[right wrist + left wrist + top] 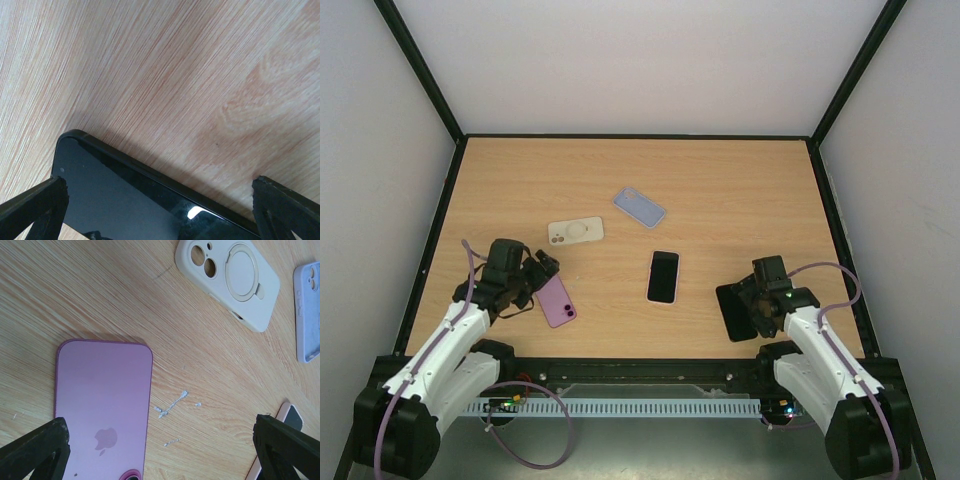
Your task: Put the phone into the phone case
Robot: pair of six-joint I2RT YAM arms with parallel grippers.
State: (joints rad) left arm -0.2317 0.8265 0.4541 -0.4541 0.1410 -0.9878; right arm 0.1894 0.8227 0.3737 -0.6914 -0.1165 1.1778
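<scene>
A purple phone (557, 301) lies face down at the left, also in the left wrist view (102, 400). My left gripper (541, 270) is open and empty just over the end away from its cameras, one finger above the phone, the other (287, 445) above bare wood. A pink-edged phone (663, 276) lies screen up at the centre. A cream case (575, 232) and a lavender case (639, 207) lie beyond. My right gripper (752, 297) is open and empty over a black phone (734, 313), which seems to lie screen up; its rim shows in the right wrist view (150, 167).
The wooden table (740, 200) is ringed by a black frame and white walls. The cream case (240, 280), the lavender case (307, 310) and a corner of the pink-edged phone (289, 415) show in the left wrist view. White scuffs (170, 405) mark the wood.
</scene>
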